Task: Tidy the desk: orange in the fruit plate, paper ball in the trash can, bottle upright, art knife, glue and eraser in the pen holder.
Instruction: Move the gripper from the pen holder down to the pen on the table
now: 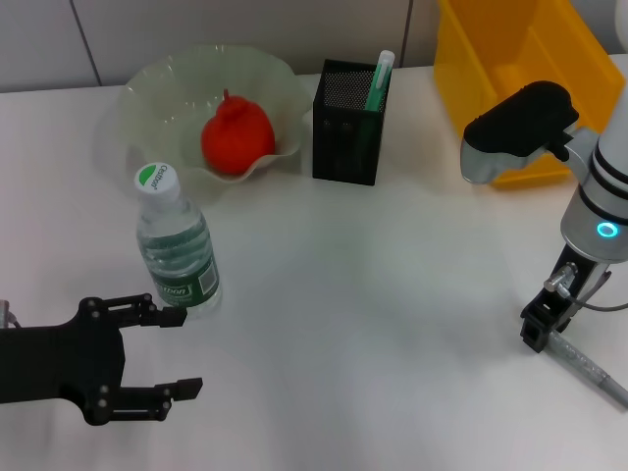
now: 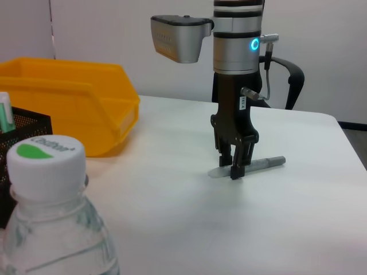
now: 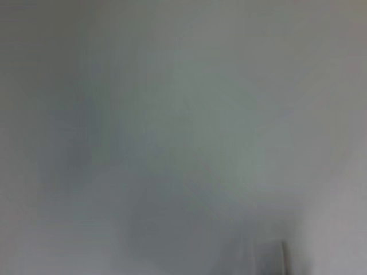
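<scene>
The black square metal-mesh pen holder [image 1: 348, 123] stands at the far middle of the white desk [image 1: 392, 324] and serves as reference. A green-and-white stick-shaped item [image 1: 379, 78] stands in it, leaning at its right corner.

Left of the pen holder, nearly touching it, sits the wide translucent pale-green fruit plate with a ruffled rim [image 1: 157, 98]. The red-orange round orange [image 1: 236, 135] lies inside that plate.

Right of the pen holder, well apart, stands the large bright yellow plastic trash can [image 1: 510, 49], at the desk's far right.

Nearer the robot and left of the pen holder, the small clear plastic bottle with green label and white, green-topped cap [image 1: 177, 245] stands upright on the desk.

The left claw [image 1: 177, 351] is low, just in front of the bottle. Its black fingers are spread; the upper fingertip [image 1: 173, 316] lies against or just beside the bottle's base, and contact cannot be confirmed.

The right claw [image 2: 237, 169] points straight down at the desk, well to the right of and nearer than the pen holder. Its fingertips straddle a slim grey art knife [image 2: 261, 164] lying flat on the desk. Whether the fingers are pinching the knife cannot be told. The right wrist view shows only a blurred pale surface.
</scene>
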You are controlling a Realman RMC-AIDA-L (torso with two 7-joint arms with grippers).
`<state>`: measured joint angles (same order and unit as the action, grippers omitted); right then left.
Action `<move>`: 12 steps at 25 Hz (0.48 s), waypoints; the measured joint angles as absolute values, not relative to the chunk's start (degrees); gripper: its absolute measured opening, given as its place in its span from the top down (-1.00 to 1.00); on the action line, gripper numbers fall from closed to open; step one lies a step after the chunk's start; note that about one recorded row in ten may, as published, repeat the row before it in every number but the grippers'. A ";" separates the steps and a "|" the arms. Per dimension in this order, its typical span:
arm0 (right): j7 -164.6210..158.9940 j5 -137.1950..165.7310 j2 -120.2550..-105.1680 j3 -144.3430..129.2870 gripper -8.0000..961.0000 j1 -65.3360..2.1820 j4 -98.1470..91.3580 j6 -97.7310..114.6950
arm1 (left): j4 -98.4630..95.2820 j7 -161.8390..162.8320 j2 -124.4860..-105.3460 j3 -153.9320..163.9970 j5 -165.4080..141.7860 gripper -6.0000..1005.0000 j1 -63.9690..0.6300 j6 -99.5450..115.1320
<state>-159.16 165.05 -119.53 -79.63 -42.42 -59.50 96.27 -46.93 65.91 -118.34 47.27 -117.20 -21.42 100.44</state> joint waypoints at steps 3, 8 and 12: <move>-159.05 165.02 -119.53 -79.66 0.23 -42.36 -59.50 96.15 | -46.82 65.91 -118.32 47.27 -117.21 -0.56 -21.48 100.19; -159.00 164.14 -119.53 -80.40 0.27 -42.28 -59.44 95.87 | -46.64 65.92 -118.30 47.28 -117.30 -0.56 -21.52 99.77; -158.99 163.86 -119.53 -80.57 0.38 -42.27 -59.43 95.82 | -46.63 65.93 -118.30 47.29 -117.24 -0.56 -21.35 99.68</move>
